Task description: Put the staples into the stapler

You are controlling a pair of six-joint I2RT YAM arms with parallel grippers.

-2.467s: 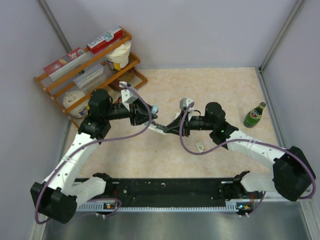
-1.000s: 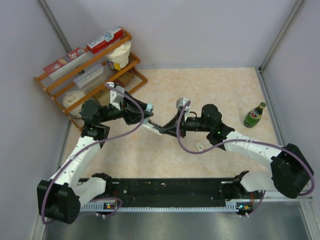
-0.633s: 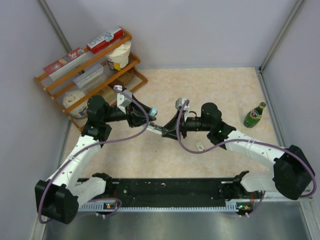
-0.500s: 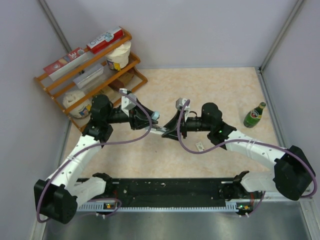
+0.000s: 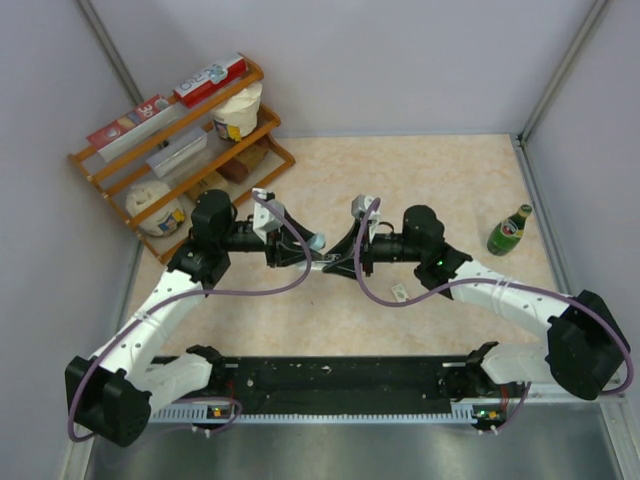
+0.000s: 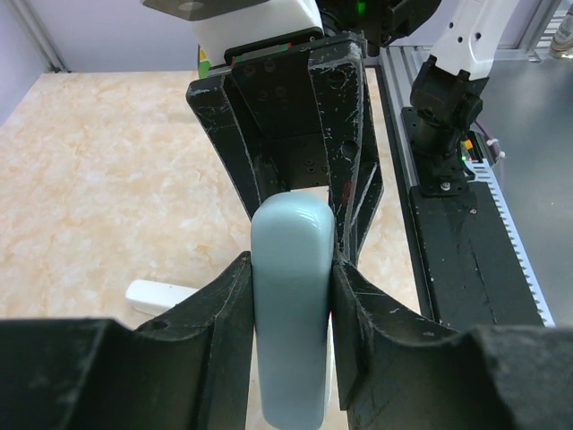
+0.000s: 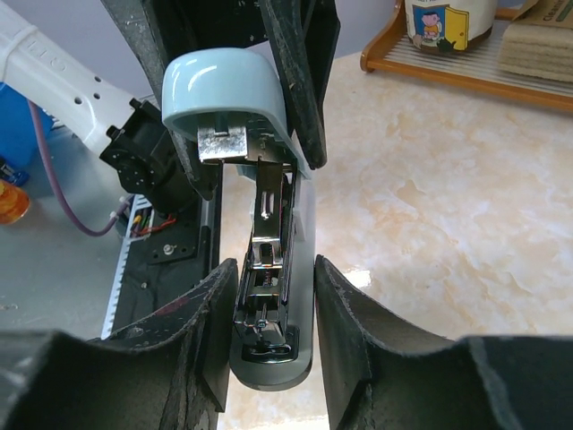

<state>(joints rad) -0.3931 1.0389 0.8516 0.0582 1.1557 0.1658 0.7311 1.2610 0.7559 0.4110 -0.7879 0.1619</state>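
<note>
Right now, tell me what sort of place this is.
Probably a robot test cell in a lab, not a home: plain grey partition walls box in a marble-pattern tabletop, with a wooden rack of household props and a green bottle.

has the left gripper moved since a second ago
Yes. The left gripper, clamped on the stapler, has shifted right and nearer the arm bases, away from the wooden rack, toward the right gripper.

A robotics lab test cell, by the look of it: plain grey panel walls (image 5: 400,60) boxing in a marble-patterned table (image 5: 450,180), a black mounting rail (image 5: 330,380) along the bottom edge, a wooden prop rack (image 5: 200,150) at upper left.
</note>
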